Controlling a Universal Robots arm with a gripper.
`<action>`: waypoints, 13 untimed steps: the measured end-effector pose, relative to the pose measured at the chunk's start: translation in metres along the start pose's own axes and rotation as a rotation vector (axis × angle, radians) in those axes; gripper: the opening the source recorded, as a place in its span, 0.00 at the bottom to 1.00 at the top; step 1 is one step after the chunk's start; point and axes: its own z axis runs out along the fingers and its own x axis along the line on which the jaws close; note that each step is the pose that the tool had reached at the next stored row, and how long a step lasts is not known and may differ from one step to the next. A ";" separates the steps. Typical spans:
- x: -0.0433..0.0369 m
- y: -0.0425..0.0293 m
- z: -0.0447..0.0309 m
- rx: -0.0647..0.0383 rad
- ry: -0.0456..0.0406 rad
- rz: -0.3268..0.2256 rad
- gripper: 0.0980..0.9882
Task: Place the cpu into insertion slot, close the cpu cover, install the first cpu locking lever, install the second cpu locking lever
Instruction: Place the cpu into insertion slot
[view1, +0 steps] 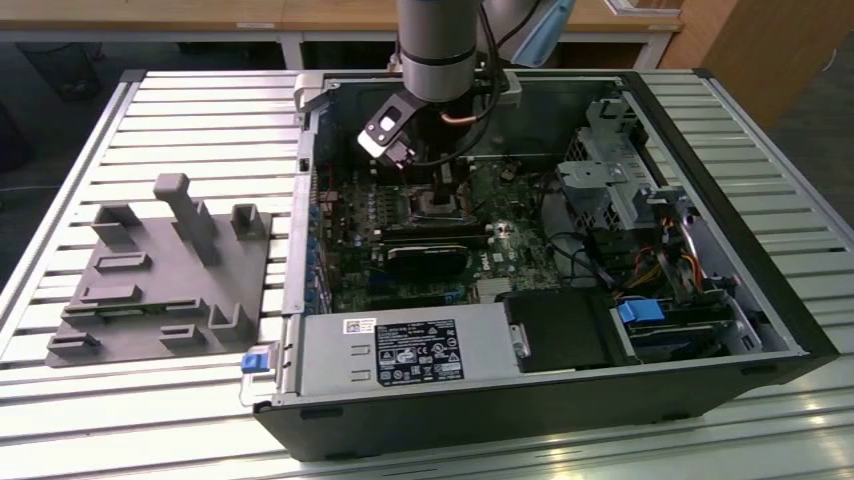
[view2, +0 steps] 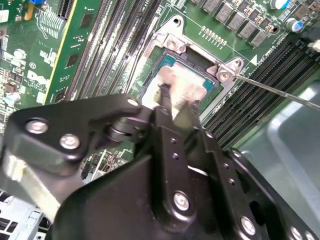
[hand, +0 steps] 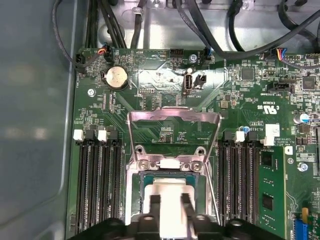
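Note:
The cpu (hand: 170, 189), a silver-grey square, lies flat in the insertion slot (view2: 197, 57) on the green motherboard (hand: 165, 95). In the second wrist view the cpu (view2: 185, 80) shows its teal edges level inside the socket frame. The cpu cover (hand: 174, 116) stands raised on its hinge, and the board shows through its window. A thin metal locking lever (view2: 280, 92) angles away from one corner of the socket. My gripper (hand: 171, 212) (view2: 172, 102) sits directly over the cpu's face. In the exterior view the gripper (view1: 438, 190) reaches down into the open computer case.
Black memory slots (hand: 97, 185) flank the socket on both sides, with a green memory stick (hand: 272, 185) beyond one set. Cables (hand: 200, 25) run along the case wall. A power supply (view1: 400, 350) and drive cage (view1: 614, 180) crowd the case. A grey fixture (view1: 160, 270) sits outside it.

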 end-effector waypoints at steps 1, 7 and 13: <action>0.0000 0.0000 -0.0007 0.001 0.0000 0.000 0.16; 0.0001 0.0005 -0.0048 0.003 0.0000 0.000 0.01; 0.0001 0.0008 -0.0075 0.003 0.0002 0.000 0.01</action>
